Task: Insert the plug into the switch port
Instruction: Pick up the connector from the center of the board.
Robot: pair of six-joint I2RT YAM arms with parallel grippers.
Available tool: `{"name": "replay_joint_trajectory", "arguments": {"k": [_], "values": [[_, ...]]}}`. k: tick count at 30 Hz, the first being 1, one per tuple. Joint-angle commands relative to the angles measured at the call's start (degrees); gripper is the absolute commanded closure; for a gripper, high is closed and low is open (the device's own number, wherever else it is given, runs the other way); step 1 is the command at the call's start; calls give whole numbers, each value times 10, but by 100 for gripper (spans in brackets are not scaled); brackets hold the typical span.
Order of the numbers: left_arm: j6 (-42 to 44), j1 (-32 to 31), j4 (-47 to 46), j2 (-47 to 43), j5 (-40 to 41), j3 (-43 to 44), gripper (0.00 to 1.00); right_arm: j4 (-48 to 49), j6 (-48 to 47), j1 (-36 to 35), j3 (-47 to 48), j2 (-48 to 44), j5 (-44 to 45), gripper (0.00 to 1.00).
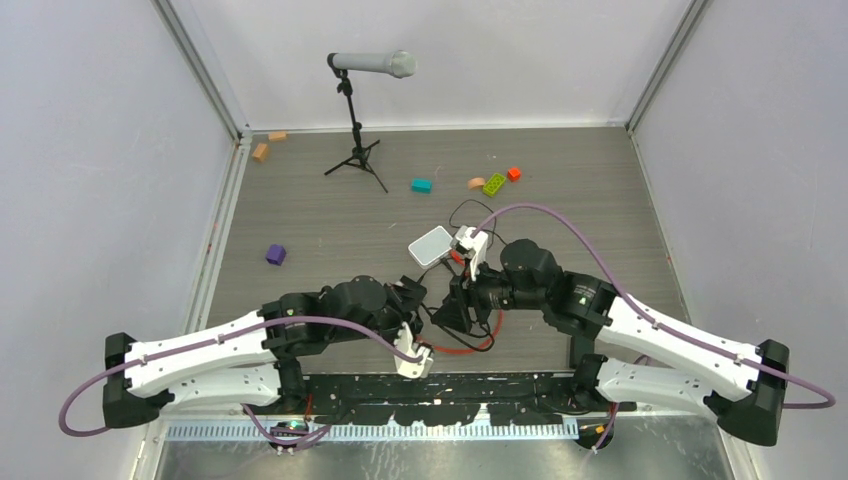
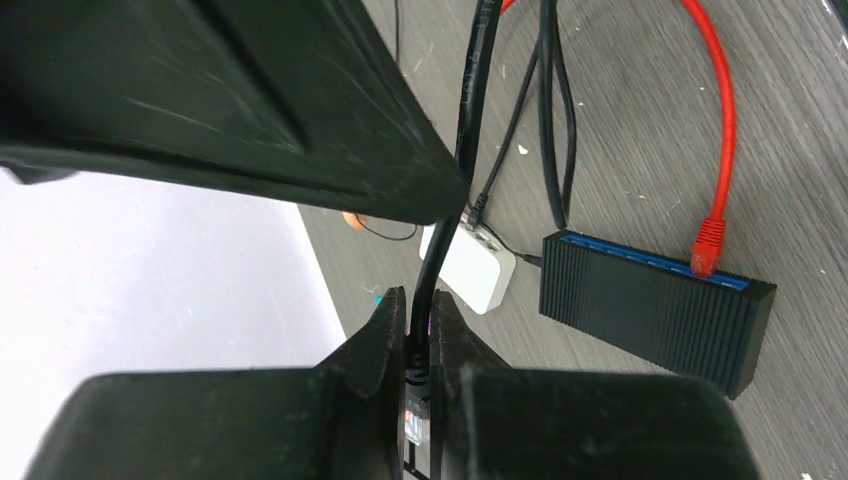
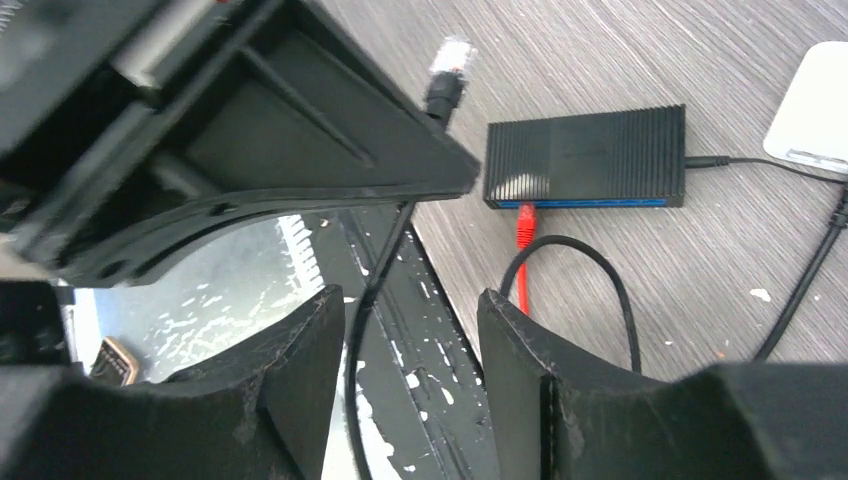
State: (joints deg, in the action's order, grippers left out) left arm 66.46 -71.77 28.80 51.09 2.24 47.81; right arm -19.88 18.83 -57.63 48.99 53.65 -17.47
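My left gripper (image 2: 420, 305) is shut on a clear-tipped plug (image 2: 416, 420) that ends a black cable (image 2: 470, 110). In the right wrist view the plug's tip (image 3: 448, 70) sticks out past the left gripper, up in the air and apart from the switch. The flat black switch (image 2: 650, 310) lies on the table with its blue port edge (image 2: 640, 262) facing the arms. A red cable's connector (image 2: 708, 245) sits in one port. My right gripper (image 3: 412, 300) stands open above the table, short of the switch (image 3: 590, 150). Nothing is gripped between its fingers.
A white rounded box (image 2: 475, 268) lies beside the switch with thin black cables running from it. A black cable loop (image 3: 600, 270) lies in front of the switch. Farther back stand a microphone stand (image 1: 360, 110) and scattered coloured blocks (image 1: 421, 185).
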Motion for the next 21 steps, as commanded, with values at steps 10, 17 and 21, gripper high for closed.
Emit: {"name": "replay_joint_trajectory", "arguments": {"k": [10, 17, 21], "values": [[10, -11, -65, -28, -4, -9, 100, 125, 4, -2, -10, 65, 1, 52], [-12, -10, -84, -35, 11, -22, 80, 151, -17, -2, -32, 46, 35, 98], [-68, -10, -115, -55, 15, -29, 2, 134, -43, -2, -55, 6, 94, 100]]}}
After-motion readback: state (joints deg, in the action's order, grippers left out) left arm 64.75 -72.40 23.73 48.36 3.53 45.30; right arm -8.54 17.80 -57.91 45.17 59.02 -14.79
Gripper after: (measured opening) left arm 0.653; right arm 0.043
